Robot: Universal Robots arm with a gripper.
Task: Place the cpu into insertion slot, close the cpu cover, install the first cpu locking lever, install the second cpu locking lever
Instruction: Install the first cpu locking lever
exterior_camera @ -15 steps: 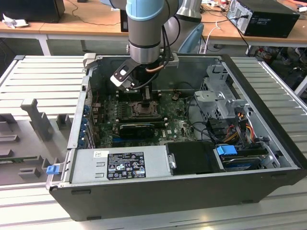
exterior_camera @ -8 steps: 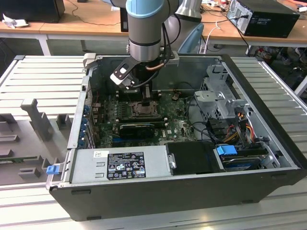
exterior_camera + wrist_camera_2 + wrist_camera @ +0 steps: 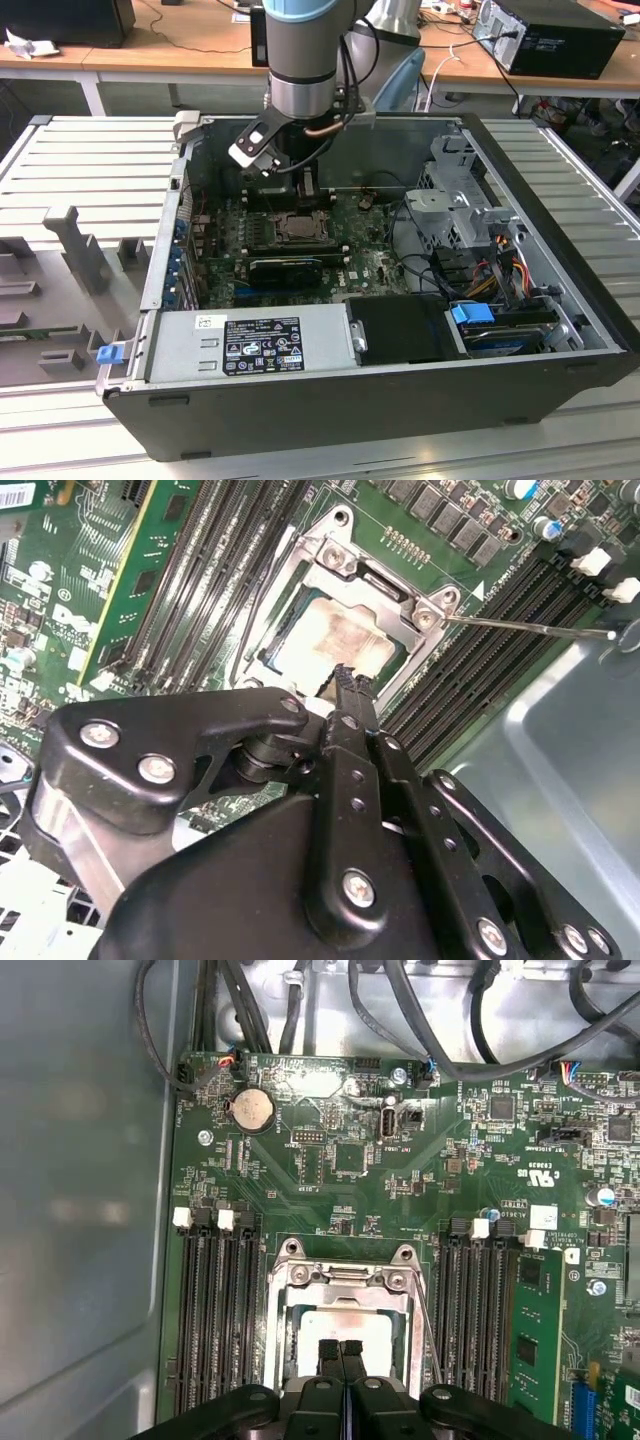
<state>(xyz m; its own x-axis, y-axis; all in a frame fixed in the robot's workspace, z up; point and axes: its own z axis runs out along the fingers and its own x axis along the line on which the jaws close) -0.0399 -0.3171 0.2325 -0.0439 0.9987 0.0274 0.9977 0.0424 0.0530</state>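
Exterior view: gripper [image 3: 305,192] hangs just above the insertion slot [image 3: 300,228], inside the open computer case [image 3: 560,300].

Second wrist view: fingers pressed together, nothing between them; gripper [image 3: 350,680] tip at the edge of the cpu [image 3: 335,640]. The cpu lies seated in the insertion slot [image 3: 375,580], with the metal cover frame around it. A thin lever rod [image 3: 530,627] juts from the slot's corner.

First wrist view: gripper [image 3: 341,1350] closed over the cpu [image 3: 345,1322], within the insertion slot [image 3: 345,1280].
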